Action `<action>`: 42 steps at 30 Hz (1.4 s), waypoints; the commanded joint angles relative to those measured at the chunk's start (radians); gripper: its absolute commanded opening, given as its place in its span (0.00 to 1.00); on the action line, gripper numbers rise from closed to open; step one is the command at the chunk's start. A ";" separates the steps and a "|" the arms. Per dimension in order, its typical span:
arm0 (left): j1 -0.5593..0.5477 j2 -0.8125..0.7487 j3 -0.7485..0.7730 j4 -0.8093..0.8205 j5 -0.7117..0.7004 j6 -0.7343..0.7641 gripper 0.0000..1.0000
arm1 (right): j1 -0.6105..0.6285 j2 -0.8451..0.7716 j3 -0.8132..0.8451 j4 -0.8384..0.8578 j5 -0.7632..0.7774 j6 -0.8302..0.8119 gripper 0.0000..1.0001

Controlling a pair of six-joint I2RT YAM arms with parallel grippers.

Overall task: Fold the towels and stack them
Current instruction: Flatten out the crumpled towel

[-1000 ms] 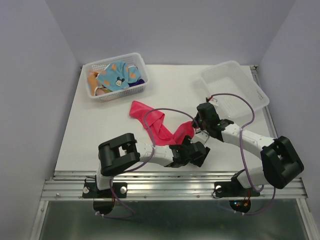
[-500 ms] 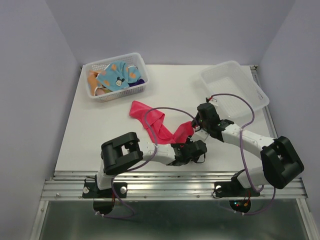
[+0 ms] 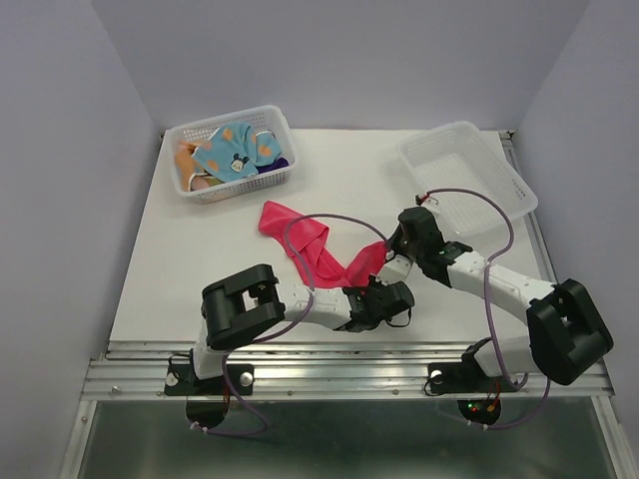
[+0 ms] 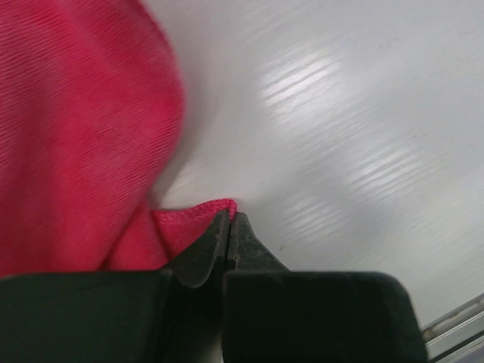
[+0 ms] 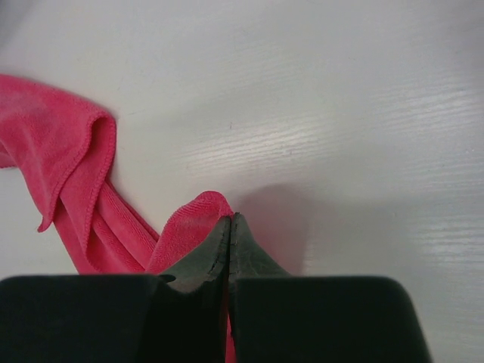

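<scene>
**Spotter:** Where was the pink towel?

**Operator:** Bunched mid-way across the table. I had the left gripper and right gripper each pinched tight on a hem corner. Lifting evenly and spreading apart seemed best.

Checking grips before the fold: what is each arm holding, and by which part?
Both hold the pink-red towel: the left gripper pinches a hemmed edge, the right gripper another hemmed edge.
</scene>
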 commanded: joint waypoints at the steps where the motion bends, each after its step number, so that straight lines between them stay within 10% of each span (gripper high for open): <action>1: -0.011 -0.219 -0.091 -0.004 -0.119 0.029 0.00 | 0.000 -0.055 -0.017 0.005 0.039 -0.009 0.01; 17: -0.011 -1.008 -0.169 0.182 -0.277 0.394 0.00 | 0.000 -0.352 0.297 -0.139 0.061 -0.184 0.01; 42: -0.013 -1.065 0.411 -0.036 0.092 0.502 0.00 | 0.000 -0.349 1.087 -0.405 -0.319 -0.308 0.01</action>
